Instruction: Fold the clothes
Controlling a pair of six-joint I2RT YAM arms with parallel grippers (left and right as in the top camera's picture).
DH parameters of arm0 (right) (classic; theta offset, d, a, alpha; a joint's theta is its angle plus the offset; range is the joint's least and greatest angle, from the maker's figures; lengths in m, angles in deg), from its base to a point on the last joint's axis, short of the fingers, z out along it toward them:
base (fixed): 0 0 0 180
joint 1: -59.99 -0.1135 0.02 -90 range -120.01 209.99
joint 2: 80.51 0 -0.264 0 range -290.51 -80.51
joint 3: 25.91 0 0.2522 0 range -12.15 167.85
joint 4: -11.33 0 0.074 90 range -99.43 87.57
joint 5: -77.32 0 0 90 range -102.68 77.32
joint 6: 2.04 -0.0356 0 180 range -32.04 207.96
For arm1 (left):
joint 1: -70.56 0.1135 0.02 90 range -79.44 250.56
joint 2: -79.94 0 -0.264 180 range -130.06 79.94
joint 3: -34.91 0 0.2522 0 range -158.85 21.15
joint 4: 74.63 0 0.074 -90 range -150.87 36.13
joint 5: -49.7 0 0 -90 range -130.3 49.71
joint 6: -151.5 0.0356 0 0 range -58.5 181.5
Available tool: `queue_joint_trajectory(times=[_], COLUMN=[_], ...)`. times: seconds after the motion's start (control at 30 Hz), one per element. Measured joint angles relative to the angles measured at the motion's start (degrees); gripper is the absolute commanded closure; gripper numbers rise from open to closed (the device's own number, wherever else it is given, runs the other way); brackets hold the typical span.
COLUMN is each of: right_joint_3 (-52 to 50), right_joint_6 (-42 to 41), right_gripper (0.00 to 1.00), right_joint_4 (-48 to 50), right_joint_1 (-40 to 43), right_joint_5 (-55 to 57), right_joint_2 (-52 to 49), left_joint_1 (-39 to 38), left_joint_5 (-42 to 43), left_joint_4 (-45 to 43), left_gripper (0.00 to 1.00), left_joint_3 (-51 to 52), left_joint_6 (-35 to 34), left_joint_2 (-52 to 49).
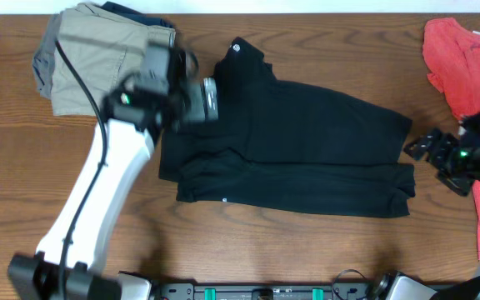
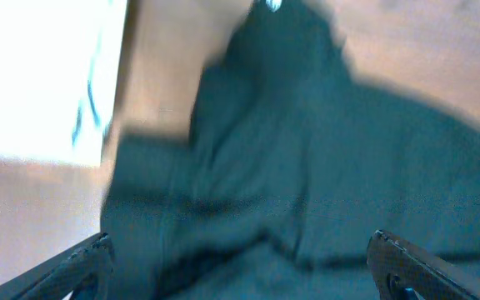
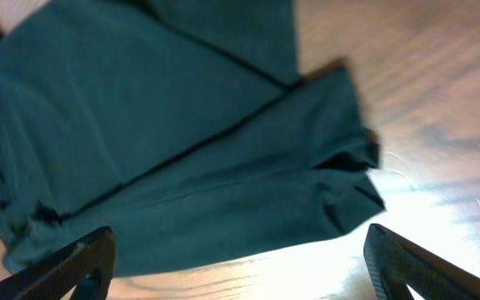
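Now, across the middle of the worktop (image 1: 307, 258): the clothes (image 1: 307, 142), laid flat with both long legs running toward the right side, one leg lapped partly over the other, waist end to the left, small white logo (image 1: 237, 47) at the far left corner. Looks like a lengthwise fold already in place — hence the narrow, layered shape and the doubled cuffs at the right end.

Left claw (image 1: 209, 102) above the waist end, blurred in the overhead view, released and gripping nothing; dark cloth, bare wood and part of a pale garment below in its own wrist view, fingers (image 2: 82, 262) wide apart at either edge. Right claw (image 1: 421, 147) just off the cuff end, likewise released, nothing between its fingers (image 3: 90, 254), cuffs and bare wood beneath. Stationed one at each end for a reason, probably: to take both ends of a long garment at once and keep the layers from sliding.

Contact with the fabric: none at the moment. Judging by the shape, about midway through, with the length left to halve by bringing the cuffs over to the waist or the reverse. Calls for pinching both layers together at each end; soft cloth, likely to sag and drag if lifted by one layer only.

Kept aside: a khaki-beige garment (image 1: 98, 58) folded at the far left, partly hidden by the left arm, and a coral-red top (image 1: 461, 58) at the far right edge — near enough to the right claw to be worth minding.
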Motion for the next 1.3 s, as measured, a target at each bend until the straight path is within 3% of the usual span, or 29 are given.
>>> queue_joint_trajectory(times=[0.17, 0.33, 0.6, 1.13, 1.17, 1.3], right_joint_3=[0.0, 0.0, 0.0, 0.0, 0.0, 0.0], right_joint_6=[0.6, 0.6, 0.8, 0.8, 0.8, 0.8], right_gripper=[0.04, 0.04, 0.05, 0.15, 0.16, 0.22], right_joint_4=[0.9, 0.3, -2.1, -2.2, -2.1, -1.7], right_joint_1=[-4.9, -7.4, -9.2, -9.2, -9.2, -9.2], right_joint_5=[0.7, 1.4, 3.3, 6.1, 6.1, 6.2], right_joint_2=[-0.1, -0.1, -0.1, -0.1, -0.1, -0.1], left_joint_1=[0.6, 0.3, 0.9, 1.0, 1.0, 1.0], left_joint_5=[3.4, 3.7, 2.8, 1.8, 1.9, 1.8], left_joint_4=[-4.4, -13.5, -24.0, -28.3, -28.5, -28.5], left_gripper=[0.02, 0.02, 0.02, 0.02, 0.12, 0.67], left_joint_3=[-11.0, -11.8, -11.7, -11.7, -11.7, -11.7], left_joint_6=[10.1, 16.3, 19.0, 19.6, 19.6, 19.5], left_joint_2=[-11.7, -23.2, -34.6, -42.8, -42.8, -42.8])
